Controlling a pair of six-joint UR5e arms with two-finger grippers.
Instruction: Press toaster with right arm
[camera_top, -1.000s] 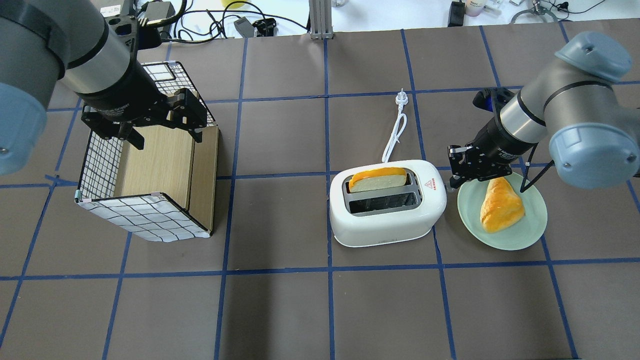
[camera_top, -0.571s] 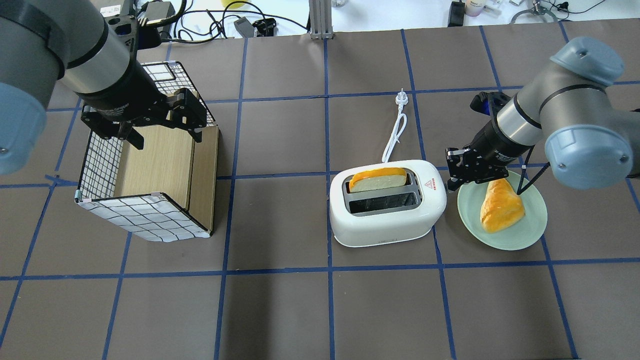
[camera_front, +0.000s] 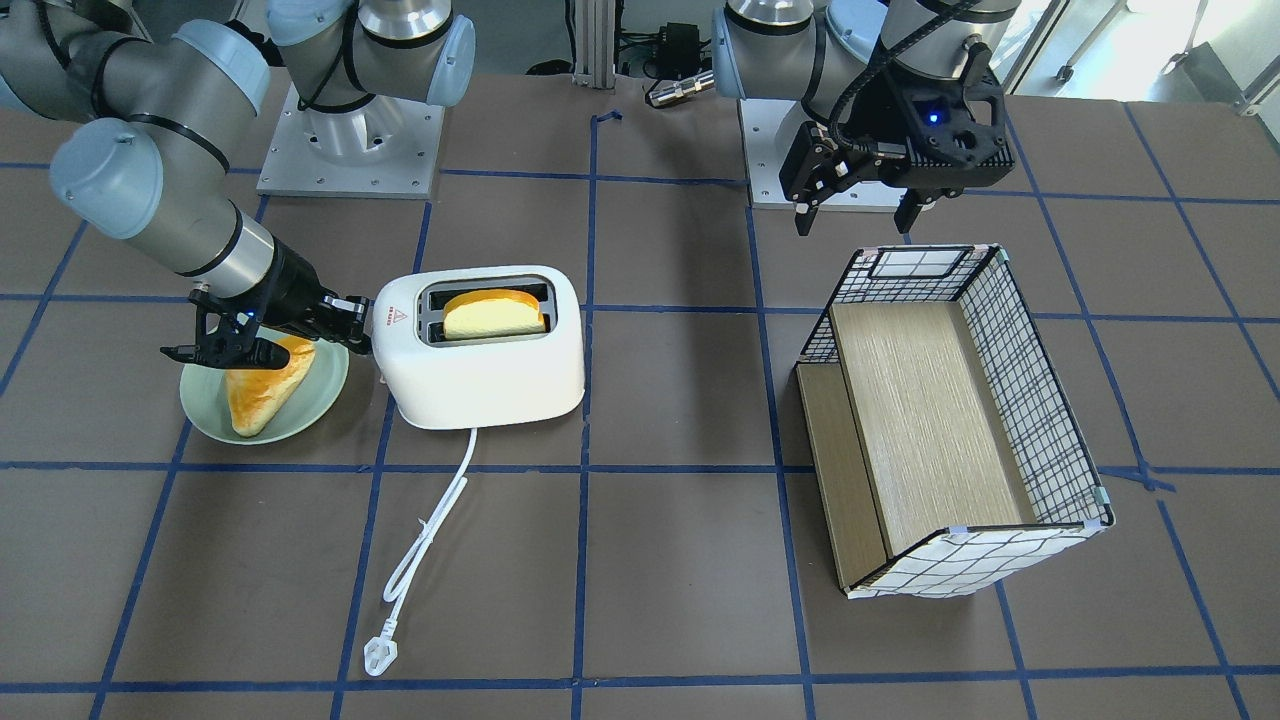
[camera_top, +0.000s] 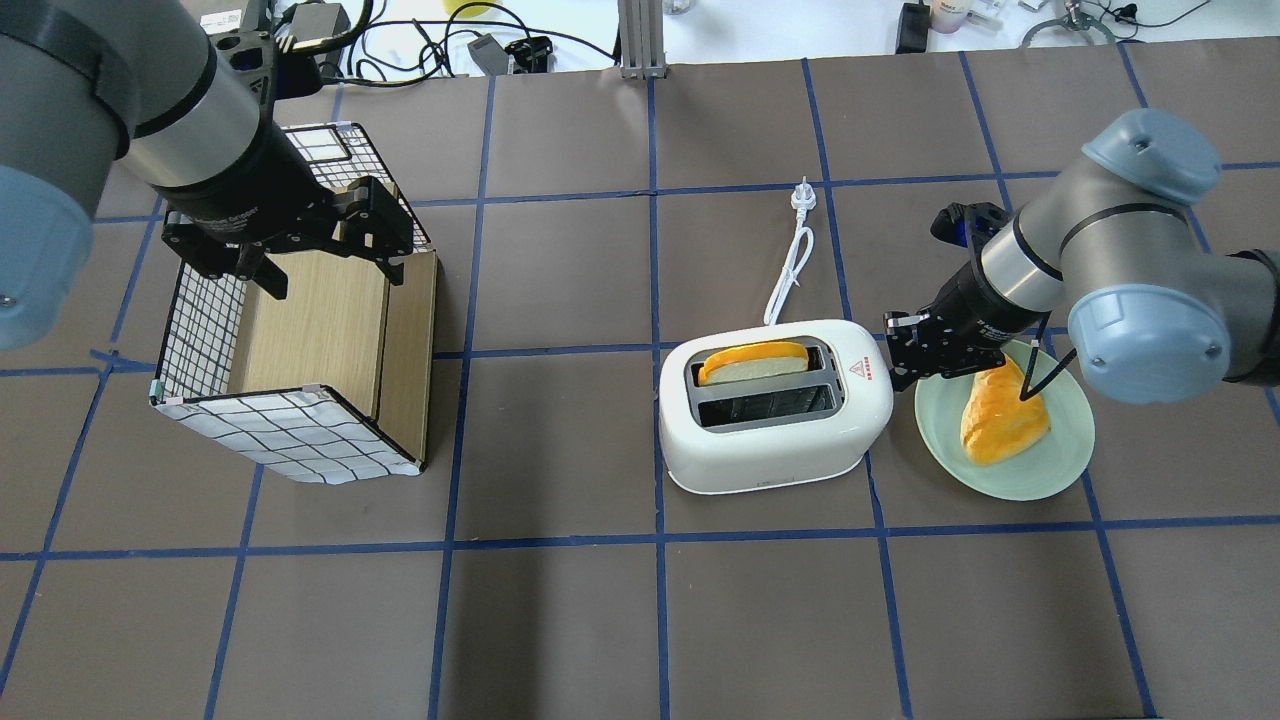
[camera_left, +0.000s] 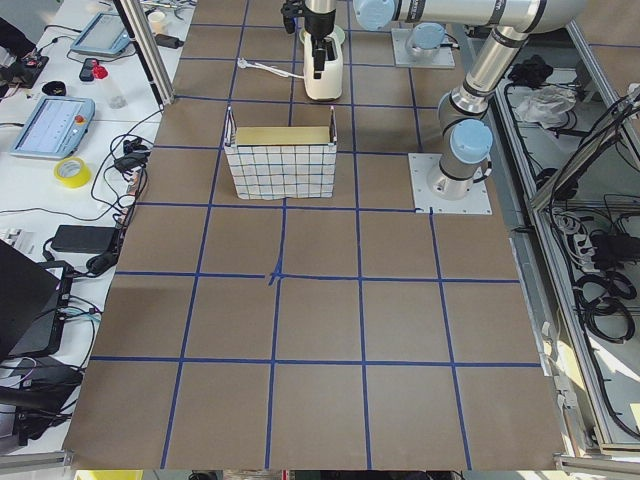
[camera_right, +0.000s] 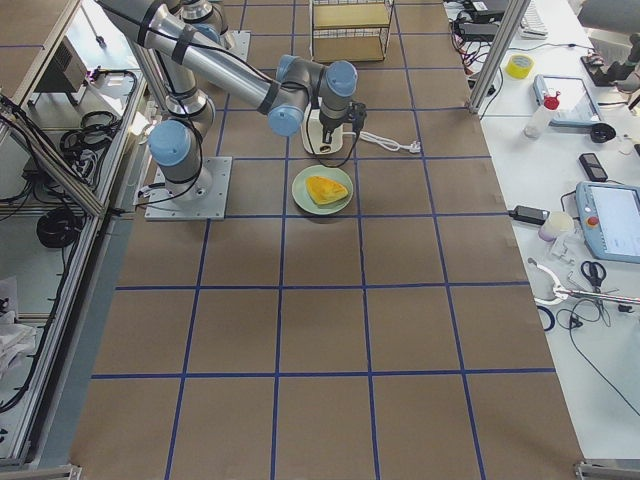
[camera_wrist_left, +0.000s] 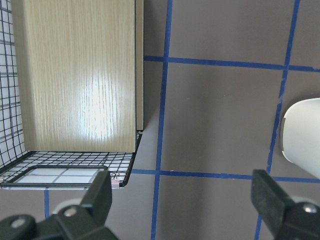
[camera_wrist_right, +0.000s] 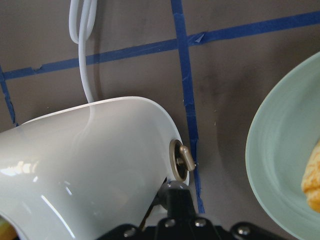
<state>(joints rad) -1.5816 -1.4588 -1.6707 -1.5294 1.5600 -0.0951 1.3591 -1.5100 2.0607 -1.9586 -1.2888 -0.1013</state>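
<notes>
The white two-slot toaster (camera_top: 775, 430) stands mid-table, also in the front view (camera_front: 480, 385) and the right wrist view (camera_wrist_right: 90, 160). A bread slice (camera_top: 755, 358) sits in its far slot. Its white cord (camera_top: 790, 265) trails away from the robot. My right gripper (camera_top: 899, 374) is shut, its tip low at the toaster's right end, also in the front view (camera_front: 355, 315). In the right wrist view the gripper (camera_wrist_right: 172, 200) sits just below a brass knob (camera_wrist_right: 179, 159); the lever is hidden. My left gripper (camera_top: 333, 272) is open and empty above the wire basket (camera_top: 300, 430).
A pale-green plate (camera_top: 1040, 480) with a piece of bread (camera_top: 1000, 415) lies right of the toaster, under my right wrist. The wire basket with a wooden shelf (camera_front: 960, 560) lies on its side at the robot's left. The cord's plug (camera_top: 803, 195) lies beyond the toaster.
My right gripper has moved a little lower. The left arm, toaster and plate have not moved.
</notes>
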